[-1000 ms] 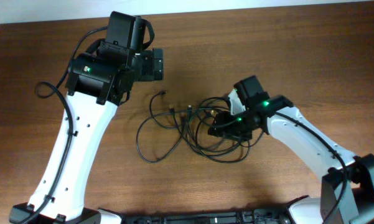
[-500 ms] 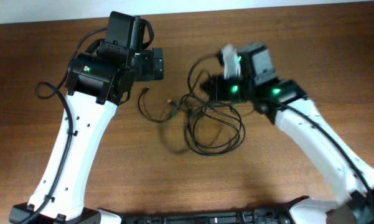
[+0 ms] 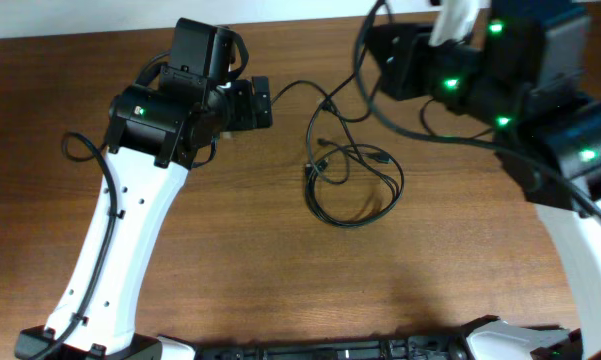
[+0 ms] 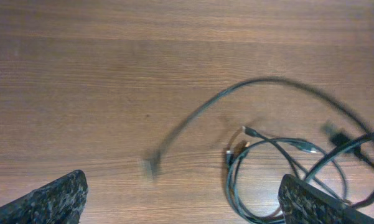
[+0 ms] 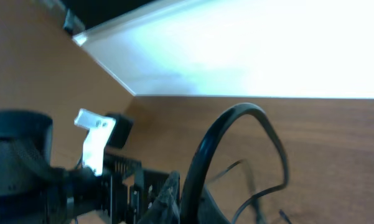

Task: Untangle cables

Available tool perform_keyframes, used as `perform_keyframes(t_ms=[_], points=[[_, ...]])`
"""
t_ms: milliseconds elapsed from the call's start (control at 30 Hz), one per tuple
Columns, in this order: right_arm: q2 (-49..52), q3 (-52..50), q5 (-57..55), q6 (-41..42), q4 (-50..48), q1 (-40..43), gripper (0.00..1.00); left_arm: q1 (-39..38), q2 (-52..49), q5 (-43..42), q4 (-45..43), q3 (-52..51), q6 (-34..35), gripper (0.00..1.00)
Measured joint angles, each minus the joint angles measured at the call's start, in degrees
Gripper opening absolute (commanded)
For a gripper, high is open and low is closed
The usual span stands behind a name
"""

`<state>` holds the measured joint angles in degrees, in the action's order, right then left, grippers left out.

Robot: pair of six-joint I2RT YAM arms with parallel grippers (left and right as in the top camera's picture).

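The cables (image 3: 320, 165) are thin black cords, tangled in loops at the table's middle. One strand rises from the tangle to my right gripper (image 3: 375, 55), which is lifted high at the back and shut on it. In the right wrist view that cable (image 5: 202, 155) runs up beside one finger (image 5: 168, 199). Another strand trails left toward my left gripper (image 3: 260, 103), which hangs wide open over the table. In the left wrist view this blurred cable (image 4: 261, 81) arcs across bare wood, its plug end (image 4: 150, 168) ahead of the open left gripper (image 4: 183, 202), touching neither finger. More loops (image 4: 233, 180) lie at the right.
The wooden table (image 3: 280, 280) meets a white wall strip (image 5: 249, 56) at the back. The left arm's white link (image 3: 120, 240) crosses the front left, and the right arm's link (image 3: 590, 260) runs down the right side.
My right gripper has shut on a cable and risen toward the back right, dragging the tangle rearward and stretching it. A free end has swung left toward the left gripper. The left arm stayed put.
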<state>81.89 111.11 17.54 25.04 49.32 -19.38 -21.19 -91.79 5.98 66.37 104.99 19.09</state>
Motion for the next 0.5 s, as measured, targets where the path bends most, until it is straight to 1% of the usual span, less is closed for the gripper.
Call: perform_keyframes(t_ms=[100, 333, 400, 500], points=[[0.00, 1.81, 0.55, 0.00, 0.57, 2.99, 0.04, 0.00, 0.00, -3.13, -1.18, 0.00, 0.31, 0.99], [0.02, 2.36, 10.54, -0.02, 0.11, 8.22, 0.04, 0.00, 0.00, -7.98, -4.22, 0.00, 0.42, 0.99], [0.02, 2.36, 14.75, -0.04, -1.62, 9.03, 0.04, 0.00, 0.00, -11.76, -5.33, 0.00, -0.92, 0.99], [0.02, 2.36, 18.21, 0.15, -4.28, 9.25, 0.04, 0.00, 0.00, -16.22, -5.62, 0.00, -4.33, 0.99]])
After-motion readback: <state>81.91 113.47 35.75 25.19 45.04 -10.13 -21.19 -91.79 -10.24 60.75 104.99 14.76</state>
